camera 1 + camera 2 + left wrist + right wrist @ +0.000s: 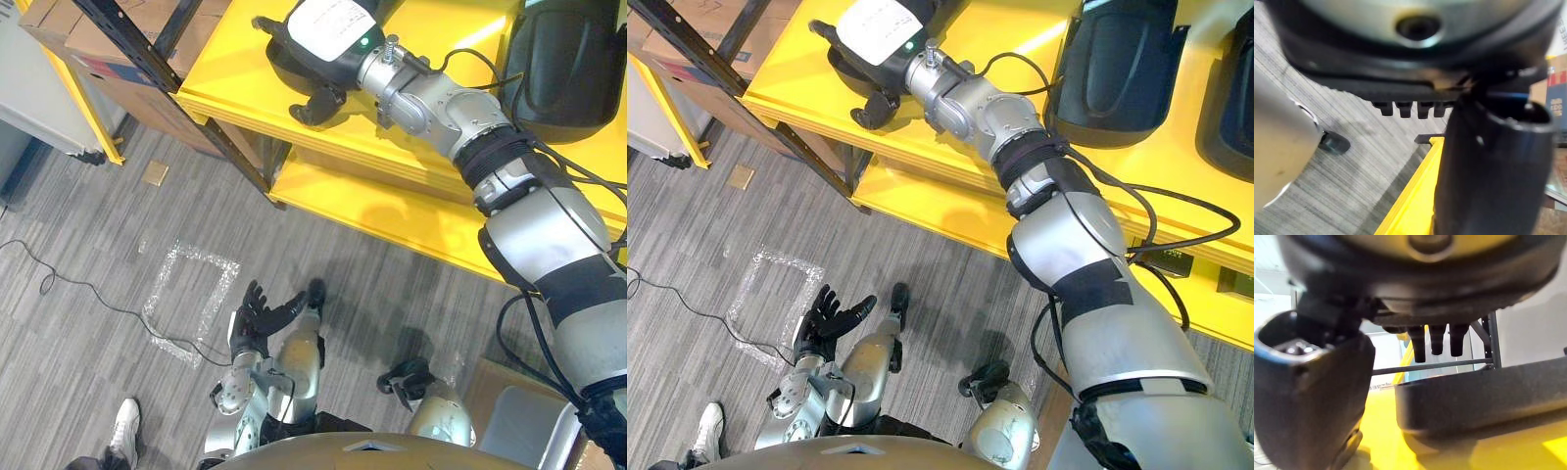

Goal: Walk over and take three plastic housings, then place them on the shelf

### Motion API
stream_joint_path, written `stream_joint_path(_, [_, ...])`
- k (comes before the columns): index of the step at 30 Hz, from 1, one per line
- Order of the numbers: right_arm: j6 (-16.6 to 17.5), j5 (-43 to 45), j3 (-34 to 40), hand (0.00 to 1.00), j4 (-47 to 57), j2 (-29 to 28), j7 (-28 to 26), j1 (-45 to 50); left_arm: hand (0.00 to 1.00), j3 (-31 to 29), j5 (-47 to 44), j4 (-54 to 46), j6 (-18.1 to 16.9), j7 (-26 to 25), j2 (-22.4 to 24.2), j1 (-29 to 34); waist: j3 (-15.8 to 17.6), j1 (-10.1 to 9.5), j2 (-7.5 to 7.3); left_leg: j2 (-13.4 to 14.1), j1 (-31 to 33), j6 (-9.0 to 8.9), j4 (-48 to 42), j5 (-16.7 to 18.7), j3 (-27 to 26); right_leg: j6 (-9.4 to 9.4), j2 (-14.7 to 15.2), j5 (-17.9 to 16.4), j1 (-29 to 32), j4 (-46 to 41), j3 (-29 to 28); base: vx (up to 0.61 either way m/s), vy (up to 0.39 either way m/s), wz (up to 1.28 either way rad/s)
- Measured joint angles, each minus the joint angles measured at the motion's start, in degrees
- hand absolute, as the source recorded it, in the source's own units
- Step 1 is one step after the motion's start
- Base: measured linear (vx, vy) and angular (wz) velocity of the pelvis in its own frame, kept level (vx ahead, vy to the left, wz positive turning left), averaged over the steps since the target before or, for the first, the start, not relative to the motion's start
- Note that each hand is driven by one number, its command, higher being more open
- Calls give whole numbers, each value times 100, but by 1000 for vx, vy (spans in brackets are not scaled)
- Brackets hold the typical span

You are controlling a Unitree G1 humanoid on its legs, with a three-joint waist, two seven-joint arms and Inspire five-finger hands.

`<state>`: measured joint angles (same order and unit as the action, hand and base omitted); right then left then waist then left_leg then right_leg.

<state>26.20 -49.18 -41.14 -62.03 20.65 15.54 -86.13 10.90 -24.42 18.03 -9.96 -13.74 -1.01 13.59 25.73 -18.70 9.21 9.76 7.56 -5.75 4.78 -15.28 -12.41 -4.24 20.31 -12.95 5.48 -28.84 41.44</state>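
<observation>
Placing plastic housing (1479,396) on shelf (235,69), frame top; right robot hand (323,39) released above it; left robot hand (260,308) slack. Next: withdraw upward.

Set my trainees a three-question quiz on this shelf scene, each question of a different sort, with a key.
1. True or false: the left hand holds a housing.
2. The right hand reaches over: A a cart, B the yellow shelf, C a cardboard box.
3. Fill in: the housing beside the right arm is coloured ____.
Key: 1 false, its fingers are open and hold nothing; 2 B; 3 black.
</observation>
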Motion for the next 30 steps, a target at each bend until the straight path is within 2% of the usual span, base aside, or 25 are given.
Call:
stream_joint_path(5, [5, -7, 17, 100, 263, -65, 293, -6, 100, 6, 9, 14, -24, 53, -1, -16, -4, 32, -7, 110, -77, -27, 0, 13, -96, 16, -159, 81, -50, 170, -74, 22, -42, -12])
stream_joint_path(10, [-85, -104, 162, 100, 755, -22, 397, -22, 100, 23, 103, 185, -33, 128, -5, -55, -32, 205, -37, 261, -230, -50, 2, 31, -293, 30, -378, 256, -211, 513, -155, 23, -26, -17])
stream_joint_path(11, [-128, -79, 170, 100, 932, 0, 396, -24, 100, 16, 254, 225, -57, 133, -21, -58, -77, 277, -84, 289, -233, -53, 3, 34, -349, 41, -443, 308, -208, 604, -189, 7, -10, -24])
stream_joint_path(12, [-200, 128, 169, 100, 1136, 14, 392, -22, 100, 27, 258, 226, -138, 143, -74, -62, -118, 355, -169, 315, -241, -56, 3, 36, -427, 61, -501, 347, -190, 678, -238, 9, -7, -25])
stream_joint_path(15, [-312, 821, 217, 100, 1643, 180, 364, 25, 100, 66, 265, 221, -180, 115, -163, -251, -154, 512, -243, 398, -334, -63, 3, 41, -540, 69, -608, 447, -251, 833, -323, 8, -11, -25])
stream_joint_path(16, [-455, 1325, 391, 100, 2106, 234, 327, 206, 100, 21, 268, 161, -248, 42, -167, -323, -186, 547, -306, 393, -420, -63, 3, 41, -698, 78, -648, 518, -273, 918, -415, -5, 27, -37])
stream_joint_path(18, [-689, 2279, 861, 100, 3067, 247, 154, 857, 100, -62, 267, -91, -289, -189, -168, -343, -409, 718, -397, 396, -451, -62, 3, 40, -881, 62, -704, 631, -300, 1107, -481, 17, 34, -32])
stream_joint_path(20, [-973, 3519, 1578, 100, 4400, 279, -144, 2083, 100, -298, 254, -752, -402, -482, -167, -224, -642, 899, -497, 387, -623, -62, 3, 41, -1083, 36, -801, 842, -487, 1492, -596, 43, 47, -30])
stream_joint_path(21, [-1036, 3828, 1732, 100, 4708, 334, -220, 2470, 100, -376, 255, -942, -439, -559, -169, -195, -721, 960, -508, 383, -639, -62, 3, 42, -1108, 22, -828, 891, -529, 1592, -599, 8, 53, -19])
stream_joint_path(22, [-1135, 4374, 2048, 100, 5268, 479, -371, 3238, 100, -550, 254, -1317, -556, -693, -170, -183, -863, 1034, -521, 378, -643, -62, 4, 43, -1130, 17, -879, 985, -581, 1783, -601, -21, 52, -8])
stream_joint_path(25, [-1389, 5083, 2853, 100, 6226, 555, -556, 5207, 100, -1085, 254, -2276, -917, -994, -181, -171, -929, 1168, -467, 403, -815, -148, 6, 135, -1273, -10, -1013, 1189, -818, 2203, -673, -25, 50, -19])
stream_joint_path(27, [-1572, 5352, 3260, 100, 6570, 430, -568, 6312, 100, -1332, 256, -2793, -1077, -1160, -183, -100, -984, 1287, -398, 414, -861, -104, 6, 259, -1367, -27, -1077, 1293, -901, 2404, -705, -31, 53, -23])
stream_joint_path(30, [-1579, 5951, 4007, 100, 7044, -334, -705, 8235, 100, -1601, 453, -3842, -1321, -1433, -167, 369, -1103, 1446, -381, 392, -927, -89, 6, 334, -1574, -52, -1154, 1554, -996, 2731, -847, 37, 44, -27])
